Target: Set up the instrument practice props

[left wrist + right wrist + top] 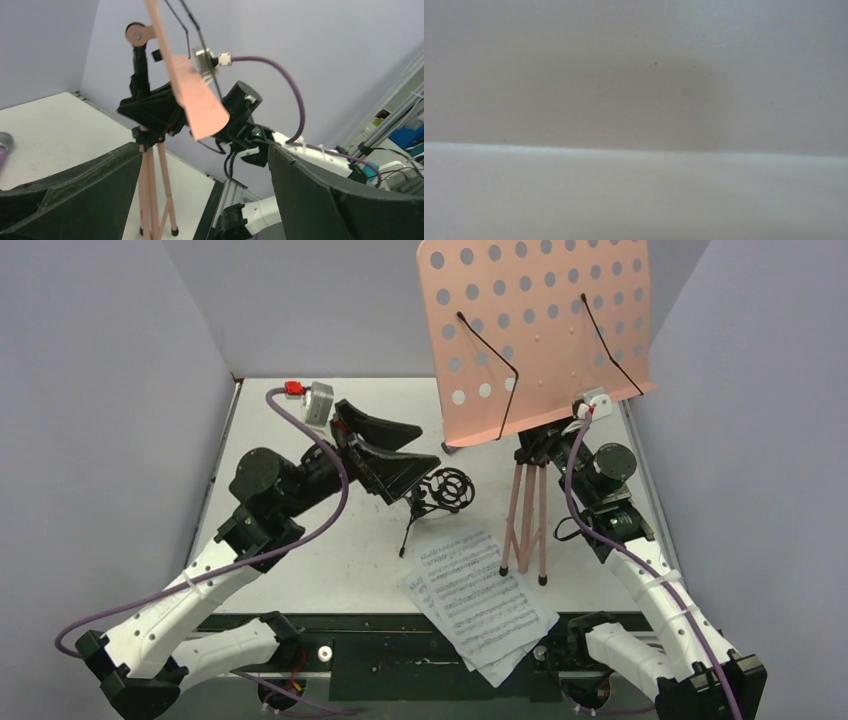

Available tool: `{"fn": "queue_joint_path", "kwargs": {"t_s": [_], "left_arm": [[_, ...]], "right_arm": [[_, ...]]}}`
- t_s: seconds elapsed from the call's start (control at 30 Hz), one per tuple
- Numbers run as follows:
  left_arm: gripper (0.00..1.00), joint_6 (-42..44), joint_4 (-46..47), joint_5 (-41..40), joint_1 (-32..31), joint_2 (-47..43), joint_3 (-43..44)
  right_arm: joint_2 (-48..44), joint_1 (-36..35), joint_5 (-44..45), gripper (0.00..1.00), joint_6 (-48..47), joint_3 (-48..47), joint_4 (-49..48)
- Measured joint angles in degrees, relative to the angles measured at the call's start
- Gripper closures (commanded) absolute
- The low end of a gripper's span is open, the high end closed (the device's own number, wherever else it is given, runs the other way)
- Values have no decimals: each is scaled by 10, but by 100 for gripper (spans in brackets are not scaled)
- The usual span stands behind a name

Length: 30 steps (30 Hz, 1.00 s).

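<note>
The pink perforated music stand stands upright at the right of the table on its tripod legs. My right gripper is shut on its post just under the desk, as the left wrist view also shows. White sheet-music pages lie at the table's front edge. The small black mic stand is just right of my left gripper, which is wide open and empty. A bit of the purple microphone shows at the left edge of the left wrist view. It is mostly hidden in the top view.
Grey walls close in the white table on three sides. A black rail runs along the front edge under the pages. The right wrist view shows only a blurred pale surface, with no fingers in it.
</note>
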<state>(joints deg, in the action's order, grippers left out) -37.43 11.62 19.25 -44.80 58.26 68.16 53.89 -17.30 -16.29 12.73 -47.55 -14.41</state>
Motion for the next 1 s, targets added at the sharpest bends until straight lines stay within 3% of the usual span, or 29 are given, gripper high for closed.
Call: {"fn": "queue_joint_path", "kwargs": {"t_s": [0.2,0.4,0.63,0.87,1.0], "left_arm": [[4,23,61,-43,0,-80,-160],[4,44,106,-45,-7,-64,-233],[0,102,121,-57,-62,59,-214],[18,138,147,-68,-113,181,-157],[22,141,156,-77,-114,234,-120]], "right_arm": [[0,0,0,95,1,-5,10],[0,0,-1,95,4,-8,14],[-2,0,-7,95,11,-8,14],[-14,-1,-14,95,26,-8,34],[-16,-1,-16,95,31,-8,47]]}}
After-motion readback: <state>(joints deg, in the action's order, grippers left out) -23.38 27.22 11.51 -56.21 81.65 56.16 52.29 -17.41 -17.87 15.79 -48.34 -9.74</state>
